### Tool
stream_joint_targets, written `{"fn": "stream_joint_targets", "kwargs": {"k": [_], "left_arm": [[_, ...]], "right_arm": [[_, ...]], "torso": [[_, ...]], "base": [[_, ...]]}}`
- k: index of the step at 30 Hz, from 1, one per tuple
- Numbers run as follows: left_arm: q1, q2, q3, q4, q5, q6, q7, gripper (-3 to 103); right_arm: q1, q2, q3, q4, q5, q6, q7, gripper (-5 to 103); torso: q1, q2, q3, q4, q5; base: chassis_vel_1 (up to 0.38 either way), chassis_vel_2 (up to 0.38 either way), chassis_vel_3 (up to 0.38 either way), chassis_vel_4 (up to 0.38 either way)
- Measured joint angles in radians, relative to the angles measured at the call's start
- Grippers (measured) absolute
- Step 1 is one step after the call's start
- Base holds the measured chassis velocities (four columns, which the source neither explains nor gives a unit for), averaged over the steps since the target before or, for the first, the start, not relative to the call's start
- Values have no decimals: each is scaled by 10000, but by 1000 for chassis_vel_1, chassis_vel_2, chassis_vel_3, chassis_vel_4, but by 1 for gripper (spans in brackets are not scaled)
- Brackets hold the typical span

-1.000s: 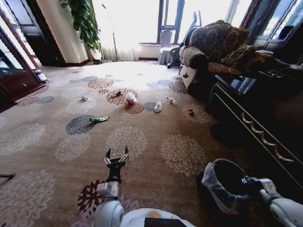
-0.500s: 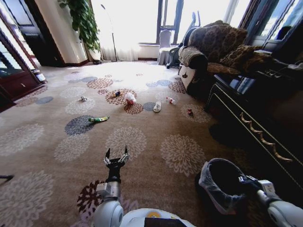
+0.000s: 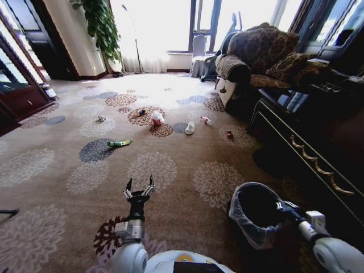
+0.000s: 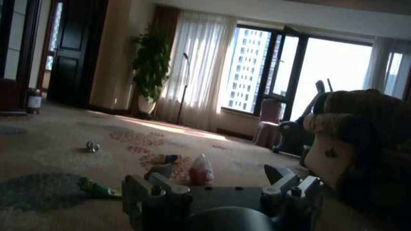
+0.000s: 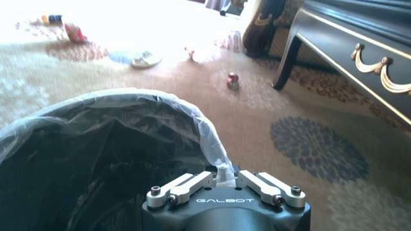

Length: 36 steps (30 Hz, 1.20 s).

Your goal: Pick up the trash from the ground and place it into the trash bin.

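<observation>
The trash lies scattered on the patterned carpet ahead: a green wrapper (image 3: pixel 119 143), a pink-white bag (image 3: pixel 156 118), a white cup (image 3: pixel 189 128), a clear bottle (image 3: pixel 206 120), a yellow-black packet (image 3: pixel 140 112) and a foil ball (image 3: pixel 102 119). My left gripper (image 3: pixel 140 185) hovers open high over the carpet, well short of the wrapper (image 4: pixel 96 187) and bag (image 4: pixel 201 171). The trash bin (image 3: pixel 245 227), black with a pale liner, sits at the lower right. My right gripper (image 3: pixel 281 207) is shut on its rim (image 5: pixel 192 113), the fingers (image 5: pixel 186 185) pinching the liner edge.
A small red item (image 3: pixel 229 135) lies near the sofa. A dark sideboard with gold trim (image 3: pixel 307 153) runs along the right, close to the bin. A patterned sofa (image 3: pixel 256 57) stands at the back right, a plant (image 3: pixel 102 23) at the back left. Open carpet lies between me and the litter.
The right arm has carried the bin leftward and a little forward, away from the sideboard. The left gripper has stayed where it was, still open.
</observation>
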<state>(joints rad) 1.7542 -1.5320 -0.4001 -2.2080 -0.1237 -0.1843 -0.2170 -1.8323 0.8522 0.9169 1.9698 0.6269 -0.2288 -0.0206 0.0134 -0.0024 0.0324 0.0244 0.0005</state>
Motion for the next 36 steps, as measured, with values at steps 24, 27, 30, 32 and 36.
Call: {"fn": "stream_joint_targets", "kwargs": {"k": [24,27,30,32,36], "left_arm": [[1466,-186,-254,-802,1209,-309,173,98],[1538,-180,-239,-797,1256,-416,175,98],[1589,-122,-312,-731,1272,-483,108,98],[1590,-93,-379,-674,1295,-475,-54,98],[1550,51,-649,-455,1261,-362,-671,95]], "right_arm": [[1732,3895,-1114,2746,-1123,2295,21,0],[1556,4058,-1116,2746,-1276,2482,25,0],[1357,4160,-1119,2816,-1306,2604,24,0],[1302,4192,-1119,2857,-1307,2647,25,0],[1149,4250,-1088,2949,-1290,2807,21,0]], "torso": [[0,3,-3,-1,-5],[0,3,-2,-5,-5],[0,3,-3,-6,-3],[-1,3,-3,-6,-5],[-2,4,-3,-1,-6]], "base": [[0,0,0,0],[0,0,0,0],[0,0,0,0],[-32,23,22,-15],[-89,71,76,-83]]}}
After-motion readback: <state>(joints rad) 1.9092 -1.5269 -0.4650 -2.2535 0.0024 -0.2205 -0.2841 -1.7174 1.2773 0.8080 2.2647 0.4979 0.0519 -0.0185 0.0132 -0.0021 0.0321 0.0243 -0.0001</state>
